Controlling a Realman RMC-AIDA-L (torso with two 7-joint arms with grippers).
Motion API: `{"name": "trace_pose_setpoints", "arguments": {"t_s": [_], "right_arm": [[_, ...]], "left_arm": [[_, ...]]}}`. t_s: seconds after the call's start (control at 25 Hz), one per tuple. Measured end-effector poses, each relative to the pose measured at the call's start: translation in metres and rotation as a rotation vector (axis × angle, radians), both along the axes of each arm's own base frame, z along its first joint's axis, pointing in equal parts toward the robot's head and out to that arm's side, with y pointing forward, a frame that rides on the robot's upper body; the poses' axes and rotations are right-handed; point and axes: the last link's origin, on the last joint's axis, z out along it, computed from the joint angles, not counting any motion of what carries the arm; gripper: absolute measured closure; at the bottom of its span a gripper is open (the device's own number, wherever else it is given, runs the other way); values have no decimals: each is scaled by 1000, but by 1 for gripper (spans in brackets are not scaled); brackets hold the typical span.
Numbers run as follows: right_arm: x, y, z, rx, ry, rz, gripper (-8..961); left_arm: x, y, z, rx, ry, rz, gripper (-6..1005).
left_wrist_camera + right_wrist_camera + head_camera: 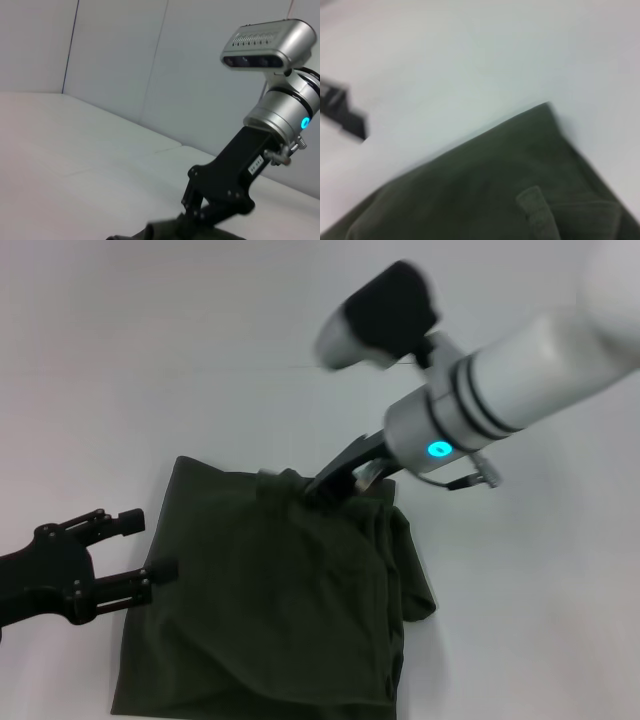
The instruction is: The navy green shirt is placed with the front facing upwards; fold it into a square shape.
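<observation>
- A plain white tabletop (150,360) is filling the head view, and pale wall panels (115,55) are rising behind it in the left wrist view.
- The dark olive-green cotton shirt (270,590) is lying on the table in the near middle of the head view, already folded over into a rough rectangle, with a loose flap hanging off its right side and wrinkles running across the top layer.
- The right gripper (335,480), black-fingered on a white and silver arm with a glowing cyan ring, is reaching down to the shirt's far edge; its fingertips are sitting in the bunched cloth there, and they are pinching it.
- The left gripper (150,545), black, is hovering at the shirt's left edge with its two fingers spread apart; the lower fingertip is lying just over the cloth's border, and nothing is held between them.
- In the right wrist view the shirt's corner (540,120) is lying flat on the white surface, with a small raised fold of fabric (535,200) nearby.
</observation>
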Motion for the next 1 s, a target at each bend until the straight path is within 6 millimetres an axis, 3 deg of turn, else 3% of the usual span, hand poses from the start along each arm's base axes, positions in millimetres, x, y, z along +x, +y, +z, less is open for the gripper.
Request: {"name": "trace_pose_setpoints", "arguments": {"t_s": [0.6,1.0], "right_arm": [[73,-10,38,156,367,-296,933],[117,-21,46,202,425,-409,934]], "left_arm": [[8,-6,1,60,-177,-7,155],[7,-13,-9,43,-243,28,156]]}}
